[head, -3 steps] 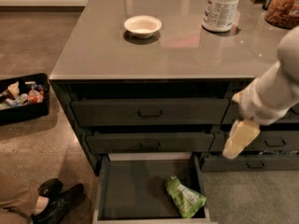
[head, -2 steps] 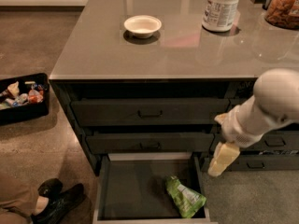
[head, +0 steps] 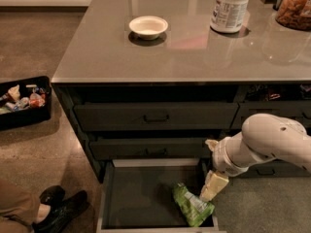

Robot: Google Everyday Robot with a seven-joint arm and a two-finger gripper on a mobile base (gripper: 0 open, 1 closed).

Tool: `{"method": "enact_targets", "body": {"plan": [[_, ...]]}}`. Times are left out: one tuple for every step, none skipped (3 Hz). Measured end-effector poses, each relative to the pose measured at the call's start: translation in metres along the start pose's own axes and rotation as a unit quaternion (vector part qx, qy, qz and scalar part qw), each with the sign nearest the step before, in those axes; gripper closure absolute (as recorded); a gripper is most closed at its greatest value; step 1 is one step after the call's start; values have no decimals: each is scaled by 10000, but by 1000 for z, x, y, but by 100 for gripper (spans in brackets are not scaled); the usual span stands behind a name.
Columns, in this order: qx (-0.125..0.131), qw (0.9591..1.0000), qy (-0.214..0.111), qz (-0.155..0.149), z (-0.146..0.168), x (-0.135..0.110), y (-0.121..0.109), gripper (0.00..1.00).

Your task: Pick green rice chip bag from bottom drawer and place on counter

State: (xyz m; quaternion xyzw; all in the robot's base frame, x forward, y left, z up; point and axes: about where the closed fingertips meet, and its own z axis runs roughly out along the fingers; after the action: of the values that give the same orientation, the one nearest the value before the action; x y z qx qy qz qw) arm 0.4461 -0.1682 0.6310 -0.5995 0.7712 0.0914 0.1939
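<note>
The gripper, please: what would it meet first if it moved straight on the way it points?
Probably the green rice chip bag in the bottom drawer; the gripper points down at its right end, depth unclear.

1. The robot's cream-coloured claw [head: 212,187] hangs low over the right side of the open bottom drawer [head: 106,198], a shallow dark grey box with a pale rim.
2. The claw's tip is at the upper edge of the crinkly bright-green rice chip bag [head: 192,206], which lies on the drawer floor near the front right corner; contact cannot be told.
3. On the glossy grey-brown bench [head: 194,55] stand a small white bowl [head: 148,26] and a white plastic tub [head: 232,7], well apart.
4. A black bin [head: 25,102] of packets sits on the floor at left.
</note>
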Motion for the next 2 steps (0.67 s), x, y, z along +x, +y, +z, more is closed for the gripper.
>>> {"method": "enact_targets", "body": {"plan": [[0, 10000, 0, 0, 0, 0, 0, 0], [18, 9996, 80, 265, 11, 11, -11, 0]]}}
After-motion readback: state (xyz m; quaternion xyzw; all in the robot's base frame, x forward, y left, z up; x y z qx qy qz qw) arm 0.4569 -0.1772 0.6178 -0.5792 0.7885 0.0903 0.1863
